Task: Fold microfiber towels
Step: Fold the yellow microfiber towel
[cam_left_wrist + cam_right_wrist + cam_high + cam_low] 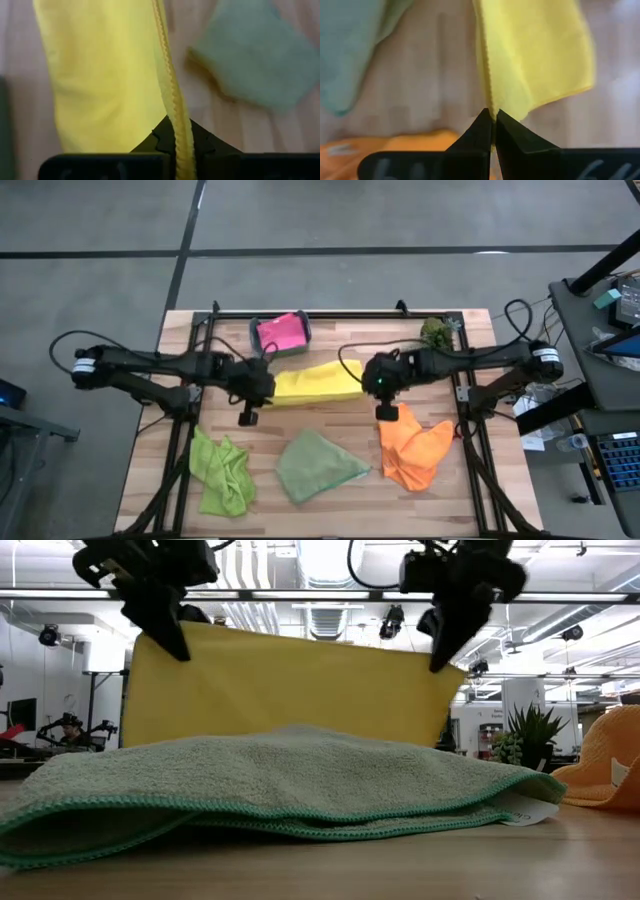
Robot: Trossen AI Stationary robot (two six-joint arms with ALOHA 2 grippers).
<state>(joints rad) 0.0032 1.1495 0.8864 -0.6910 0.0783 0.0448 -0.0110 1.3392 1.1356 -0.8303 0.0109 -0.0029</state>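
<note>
Both my grippers hold the yellow towel up above the table's middle.

My left gripper (256,388) and right gripper (381,383) are each clamped tight on an upper corner of the yellow towel (318,383), which hangs stretched between them. Nearer me lie the lime green towel (222,471), sage green towel (316,465) and orange towel (415,449); the pink towel (281,332) sits in the grey bin (304,323) at the far side.

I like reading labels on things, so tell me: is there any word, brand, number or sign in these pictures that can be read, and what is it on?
No text can be read anywhere.
White tag at the corner of the pale sage green towel: any print is too small to read.
Yellow towel, orange towel, lime green towel, pink towel: no writing shows.
Clutter on the side desk: too small to read.
</note>
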